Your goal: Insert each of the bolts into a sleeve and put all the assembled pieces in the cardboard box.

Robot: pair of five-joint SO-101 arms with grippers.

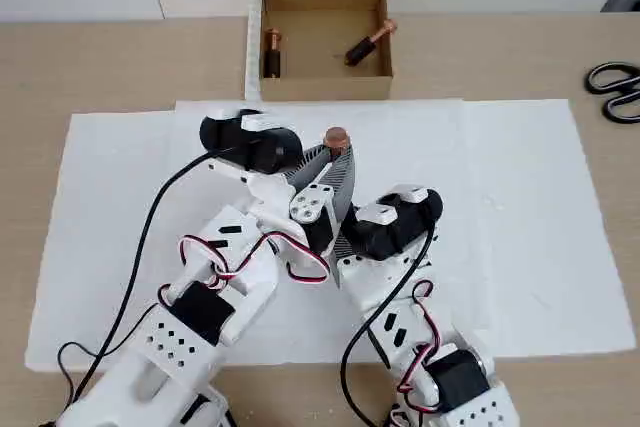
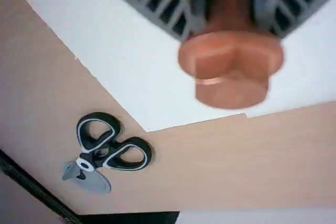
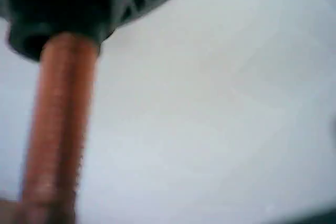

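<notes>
The left tool [image 2: 229, 9] is squeezing the bolt [image 2: 231, 66] on its stem, just under the wide head. The right tool [image 1: 342, 202] is looking like it is gripping the dark sleeve [image 3: 47, 11], and the bolt's thread is poking out of that sleeve. Both tools are meeting above the white paper [image 1: 540, 207], near the middle of the desk [image 1: 100, 57].

The bolt is looking hard and stiff, and I am guessing it is light. It is round and smooth, so it could be rolling away if it is slipping out. Holding the stem right below the fat head is working well, because the head is stopping it from sliding through. The sleeve is looking stiff too, and gripping it around its sides is leaving its hole free.

The cardboard box [image 1: 325, 87] is sitting at the far edge of the desk, near the tools, with its top open. Two finished pieces [image 1: 272, 52] are lying inside, one by each side wall, leaving room between them. The box walls are standing up, so a new piece is needing to go over the near wall. The scissors [image 1: 615, 87] are lying well apart, by the right edge.
</notes>
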